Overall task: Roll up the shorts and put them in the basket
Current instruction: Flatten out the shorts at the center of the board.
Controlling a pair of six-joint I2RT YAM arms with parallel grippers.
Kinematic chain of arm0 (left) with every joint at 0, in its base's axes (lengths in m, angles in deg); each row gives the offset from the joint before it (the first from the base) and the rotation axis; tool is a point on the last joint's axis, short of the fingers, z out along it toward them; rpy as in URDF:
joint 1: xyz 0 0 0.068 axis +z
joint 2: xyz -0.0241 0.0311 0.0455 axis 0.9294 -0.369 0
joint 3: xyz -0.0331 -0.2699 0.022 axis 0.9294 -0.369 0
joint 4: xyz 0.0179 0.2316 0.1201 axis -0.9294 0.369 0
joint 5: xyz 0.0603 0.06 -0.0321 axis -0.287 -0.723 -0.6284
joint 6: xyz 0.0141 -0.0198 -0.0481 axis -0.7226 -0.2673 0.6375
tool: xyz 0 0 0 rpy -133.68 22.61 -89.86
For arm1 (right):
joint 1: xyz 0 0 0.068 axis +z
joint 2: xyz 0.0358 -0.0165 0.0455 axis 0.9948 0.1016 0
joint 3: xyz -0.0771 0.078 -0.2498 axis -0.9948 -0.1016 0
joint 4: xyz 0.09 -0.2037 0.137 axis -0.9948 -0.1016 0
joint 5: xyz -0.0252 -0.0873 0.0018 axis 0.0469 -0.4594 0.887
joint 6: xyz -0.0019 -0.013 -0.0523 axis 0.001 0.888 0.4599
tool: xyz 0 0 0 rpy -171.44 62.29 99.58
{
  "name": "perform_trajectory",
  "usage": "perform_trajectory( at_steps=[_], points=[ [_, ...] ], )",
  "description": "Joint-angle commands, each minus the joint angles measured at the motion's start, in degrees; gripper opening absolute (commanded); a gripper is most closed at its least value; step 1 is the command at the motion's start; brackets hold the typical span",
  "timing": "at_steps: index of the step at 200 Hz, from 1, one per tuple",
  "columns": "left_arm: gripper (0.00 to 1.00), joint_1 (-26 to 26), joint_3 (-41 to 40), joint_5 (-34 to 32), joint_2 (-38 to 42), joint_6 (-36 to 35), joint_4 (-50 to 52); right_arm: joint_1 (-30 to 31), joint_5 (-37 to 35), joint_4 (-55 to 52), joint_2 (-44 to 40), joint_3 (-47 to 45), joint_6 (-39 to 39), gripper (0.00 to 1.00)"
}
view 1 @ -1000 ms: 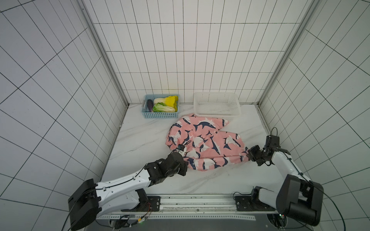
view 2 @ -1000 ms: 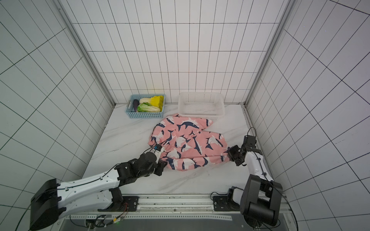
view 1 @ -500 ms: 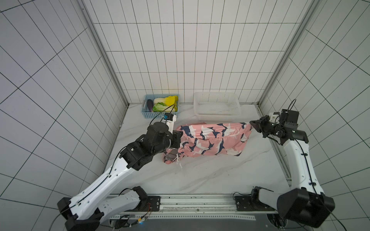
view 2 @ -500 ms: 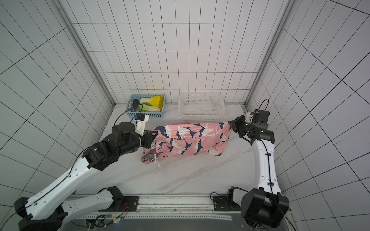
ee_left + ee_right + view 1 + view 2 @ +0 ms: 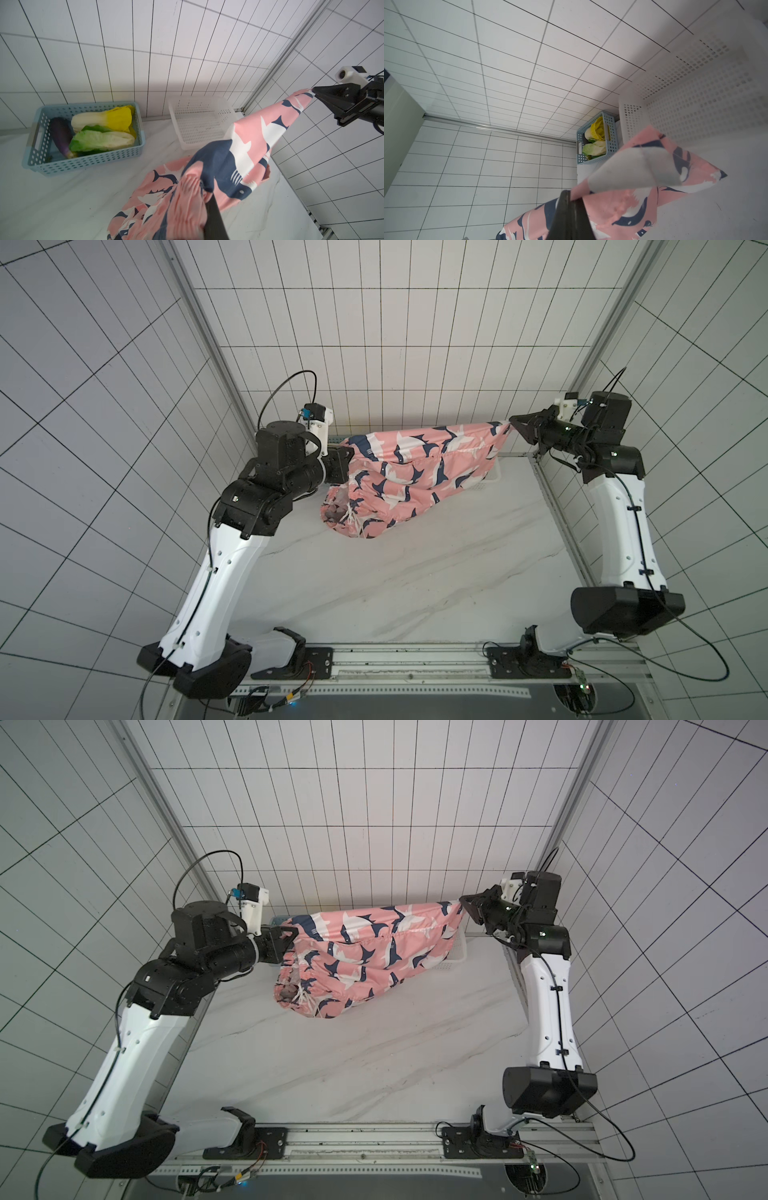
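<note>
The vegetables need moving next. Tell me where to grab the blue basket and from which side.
Probably grip the blue basket at the handle slot in its end wall, coming from above on the side away from the white basket. The slot leaves a thin bar to pinch; the vegetables fill the middle.

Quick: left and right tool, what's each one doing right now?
left tool: closed, holding the shorts by the gathered edge.
right tool: closed, holding the shorts by the far corner.

White marble table [image 5: 415,580] carries a blue basket [image 5: 89,161] and a white basket [image 5: 195,116].
</note>
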Motion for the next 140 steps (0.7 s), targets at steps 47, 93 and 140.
perform_trajectory(
  at_steps=[47,93,140],
  points=[
    [0.0,-1.85,-18.72,13.27,18.68,5.26,-2.05,-11.97,-12.82,8.05,-18.76,-20.68,-0.29,0.0],
    [0.0,-12.13,-41.0,18.04,27.54,16.73,-0.8,-15.57,-22.54,2.37,-31.93,-41.68,2.21,0.0],
    [0.0,-17.73,-58.91,14.17,27.25,21.72,-0.63,-15.34,-26.37,-1.51,-30.02,-45.86,6.35,0.0]
  ],
)
